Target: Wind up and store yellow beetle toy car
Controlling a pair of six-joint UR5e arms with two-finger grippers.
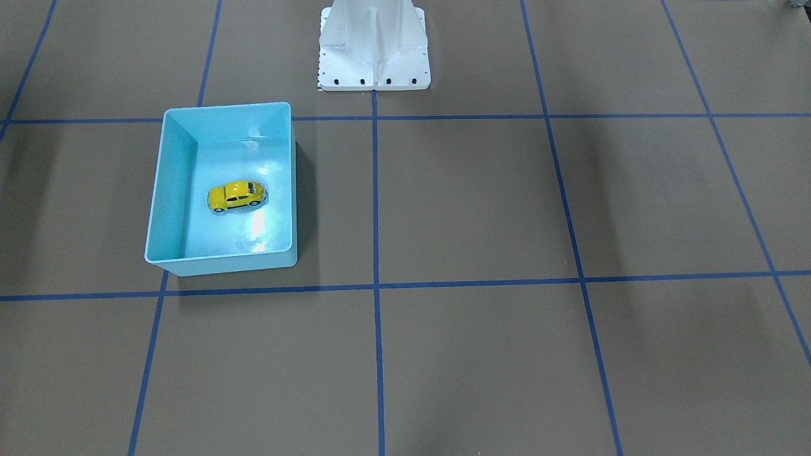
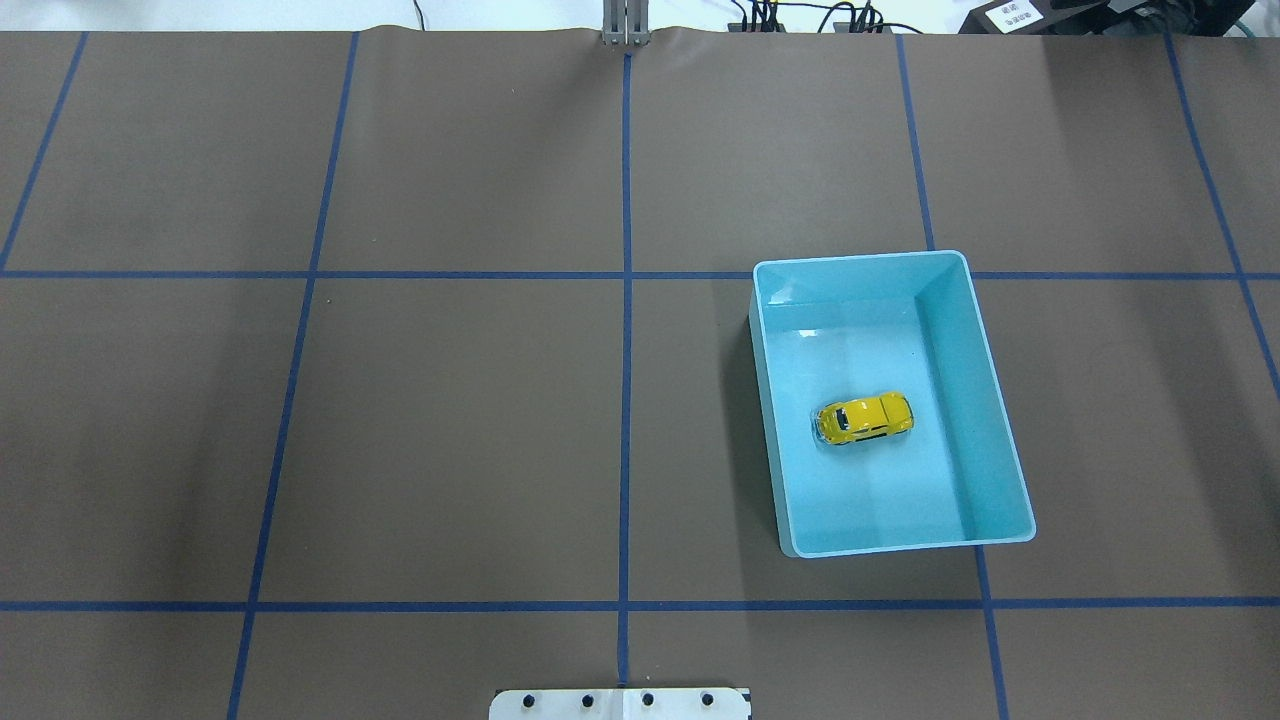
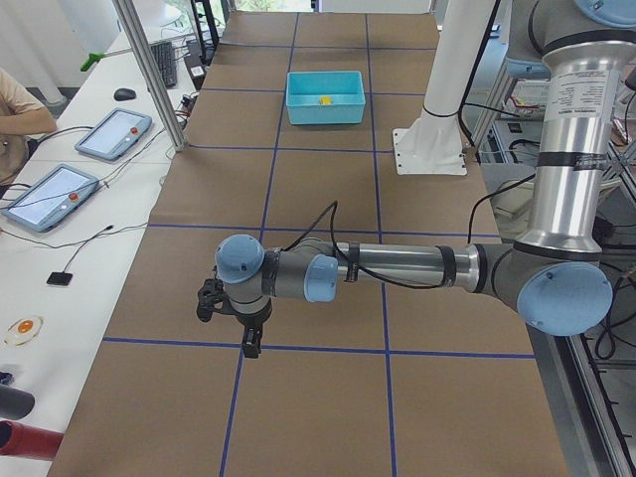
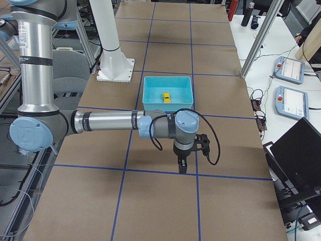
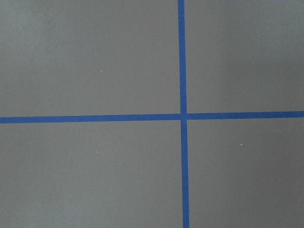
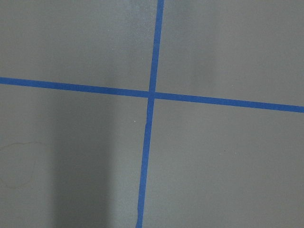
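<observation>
Yellow beetle toy car (image 2: 865,420) in bin (image 2: 955,330), far from left pincer (image 3: 250,348), right pincer (image 4: 182,168)

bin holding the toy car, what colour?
Light blue bin, with the yellow beetle toy car inside. Clearest in the overhead exterior view.

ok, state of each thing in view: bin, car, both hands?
light-blue bin: upright, open top, one toy inside.
yellow beetle toy car: on its wheels on the bin floor, clear of the walls, ungripped.
left hand: over the table, far from the bin; open or shut cannot tell.
right hand: over the table, outside the bin; open or shut cannot tell.
</observation>
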